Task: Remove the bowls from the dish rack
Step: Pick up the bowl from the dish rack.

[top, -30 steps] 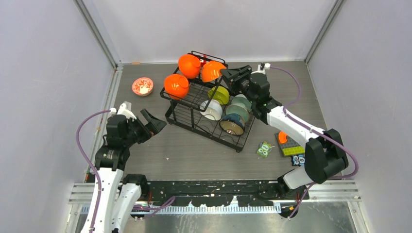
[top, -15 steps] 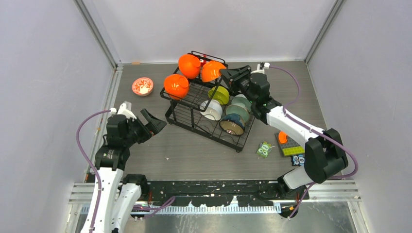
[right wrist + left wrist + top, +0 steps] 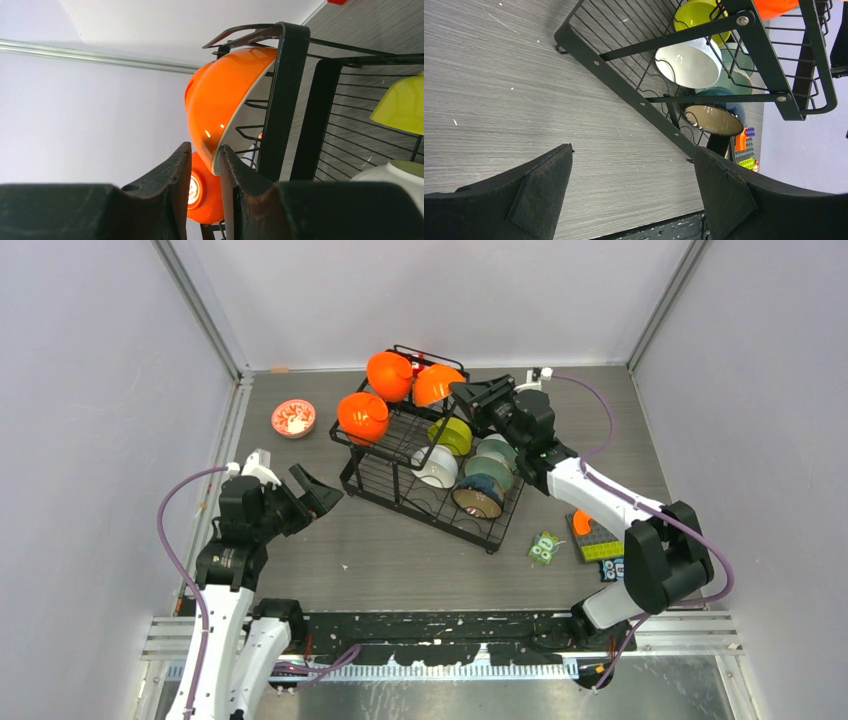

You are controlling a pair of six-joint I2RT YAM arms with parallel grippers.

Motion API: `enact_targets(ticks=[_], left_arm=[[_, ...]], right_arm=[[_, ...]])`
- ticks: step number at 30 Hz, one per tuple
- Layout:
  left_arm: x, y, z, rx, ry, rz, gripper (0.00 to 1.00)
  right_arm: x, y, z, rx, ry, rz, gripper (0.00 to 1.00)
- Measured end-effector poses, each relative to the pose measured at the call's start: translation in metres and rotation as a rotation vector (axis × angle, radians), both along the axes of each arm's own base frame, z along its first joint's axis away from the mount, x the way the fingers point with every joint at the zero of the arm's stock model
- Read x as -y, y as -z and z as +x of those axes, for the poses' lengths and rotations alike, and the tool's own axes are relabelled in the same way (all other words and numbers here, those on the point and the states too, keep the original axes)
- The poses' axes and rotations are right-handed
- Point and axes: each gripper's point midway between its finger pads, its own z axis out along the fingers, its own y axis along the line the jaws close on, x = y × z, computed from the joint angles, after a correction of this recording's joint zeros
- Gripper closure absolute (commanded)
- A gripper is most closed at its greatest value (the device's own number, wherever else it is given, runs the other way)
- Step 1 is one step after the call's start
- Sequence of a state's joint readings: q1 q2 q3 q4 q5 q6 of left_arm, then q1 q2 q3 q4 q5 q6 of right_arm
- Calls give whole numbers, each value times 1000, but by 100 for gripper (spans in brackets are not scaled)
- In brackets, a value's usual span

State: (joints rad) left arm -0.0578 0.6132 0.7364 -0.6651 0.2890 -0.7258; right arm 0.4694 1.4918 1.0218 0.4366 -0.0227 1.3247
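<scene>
High rear view looking down, two close wrist views, all sharing the dish rack (image 3: pixel 410 502)

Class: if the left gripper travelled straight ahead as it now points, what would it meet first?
The left gripper would probably hit the lower rail of the black wire dish rack; depth is unclear.
</scene>
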Motion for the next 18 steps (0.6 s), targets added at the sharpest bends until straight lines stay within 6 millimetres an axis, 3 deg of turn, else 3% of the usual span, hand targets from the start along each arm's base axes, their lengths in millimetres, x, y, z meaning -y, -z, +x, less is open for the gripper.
enact_targets(ticks=[7,18], left_arm=[[0,0,0,0,0,0,8],[0,0,0,0,0,0,8]], right_arm=[[-3,4,3,-5,-5,9,63],[-5,3,8,12,-2,30,66]])
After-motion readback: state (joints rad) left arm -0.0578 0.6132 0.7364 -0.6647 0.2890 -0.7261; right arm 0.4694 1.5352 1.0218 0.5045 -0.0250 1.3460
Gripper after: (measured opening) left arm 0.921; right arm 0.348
